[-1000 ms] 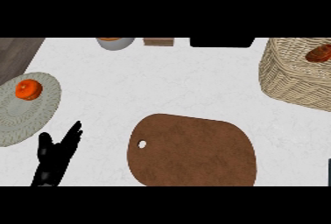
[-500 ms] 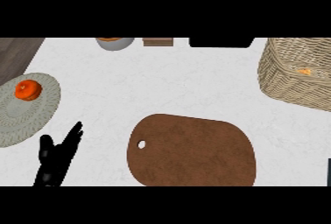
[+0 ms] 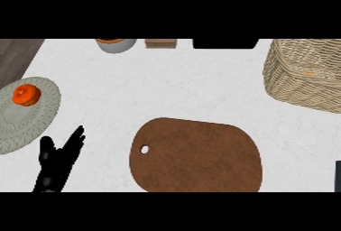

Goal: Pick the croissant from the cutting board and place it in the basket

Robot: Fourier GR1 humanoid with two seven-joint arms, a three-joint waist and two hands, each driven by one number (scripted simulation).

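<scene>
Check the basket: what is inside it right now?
Only a small orange speck shows inside the wicker basket, probably the croissant. The basket's wall hides the rest and the view's edge crops it. The cutting board is bare.

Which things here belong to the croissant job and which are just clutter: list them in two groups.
Job:
- cutting board, bare on top
- basket, with an orange speck showing inside that cannot be identified

Lying about:
- woven mat with an orange fruit
- grey bowl
- small brown block
- black object at the back edge
- left hand, open, resting at lower left
</scene>
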